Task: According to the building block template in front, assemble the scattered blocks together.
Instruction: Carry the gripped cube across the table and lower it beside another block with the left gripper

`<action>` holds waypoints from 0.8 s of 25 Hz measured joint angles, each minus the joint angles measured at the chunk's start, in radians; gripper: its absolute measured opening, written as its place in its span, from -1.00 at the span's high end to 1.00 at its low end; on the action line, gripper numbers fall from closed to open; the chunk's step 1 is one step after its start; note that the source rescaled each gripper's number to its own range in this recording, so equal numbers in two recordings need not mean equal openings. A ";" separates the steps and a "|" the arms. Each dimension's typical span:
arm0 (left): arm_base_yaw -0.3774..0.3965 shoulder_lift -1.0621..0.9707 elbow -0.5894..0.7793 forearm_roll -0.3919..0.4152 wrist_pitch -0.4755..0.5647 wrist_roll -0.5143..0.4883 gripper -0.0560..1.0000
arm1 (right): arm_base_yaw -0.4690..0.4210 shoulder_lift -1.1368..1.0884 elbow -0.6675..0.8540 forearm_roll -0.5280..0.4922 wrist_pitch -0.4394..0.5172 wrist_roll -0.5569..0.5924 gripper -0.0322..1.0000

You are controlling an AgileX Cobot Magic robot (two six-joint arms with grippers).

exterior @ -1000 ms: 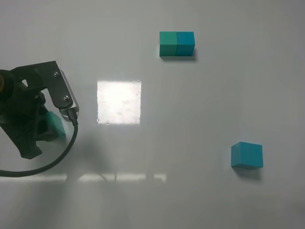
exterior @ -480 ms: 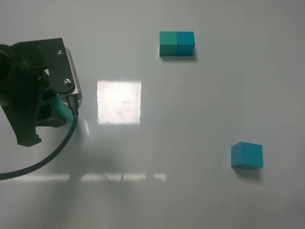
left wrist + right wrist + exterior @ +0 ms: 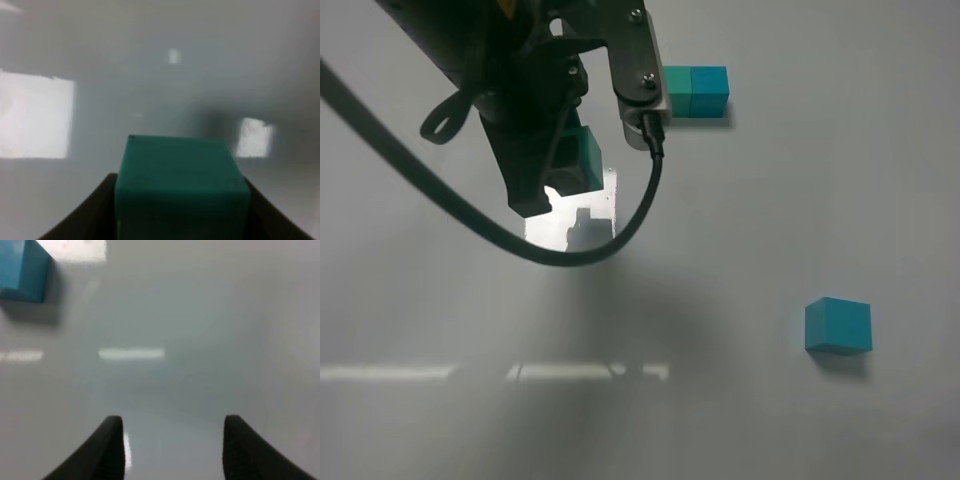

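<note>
Left pincer (image 3: 568, 172) clamped on the green cube (image 3: 182, 185), raised off the tabletop (image 3: 740, 230). I note the blue cube (image 3: 838, 325) lies well apart to the pincer's right; template pair (image 3: 700, 92) just beyond it. Right pincer (image 3: 172, 450), jaws apart and empty, looks nearer the blue cube

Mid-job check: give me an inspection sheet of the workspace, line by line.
Surface: glossy white table, bright light reflections on it.
Job's things: joined teal-green and cyan-blue template pair at the far side, partly hidden by the left arm; loose cyan-blue cube resting on the right; loose teal-green cube in the left gripper, above the table.
Clutter: nothing seen.
Grippers: left gripper shut on the teal-green cube; right gripper open, empty.
Cables: black cable looping off the left arm, over the table.
Surroundings: nothing seen beyond the table.
</note>
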 joint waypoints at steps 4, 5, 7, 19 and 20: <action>-0.059 0.106 -0.089 0.081 0.009 0.005 0.53 | 0.000 0.000 0.000 -0.005 0.000 0.000 0.60; -0.066 0.122 -0.092 0.085 0.009 0.007 0.53 | 0.000 0.000 0.000 0.000 0.000 0.000 0.60; -0.076 0.146 -0.095 0.085 0.011 0.010 0.53 | 0.000 0.000 0.000 -0.005 0.000 0.000 0.60; -0.078 0.216 -0.099 0.075 0.015 0.002 0.53 | 0.000 0.000 0.000 -0.005 0.000 0.000 0.78; -0.078 0.216 -0.099 0.072 0.015 -0.005 0.53 | 0.000 0.000 0.000 -0.005 0.000 0.000 0.78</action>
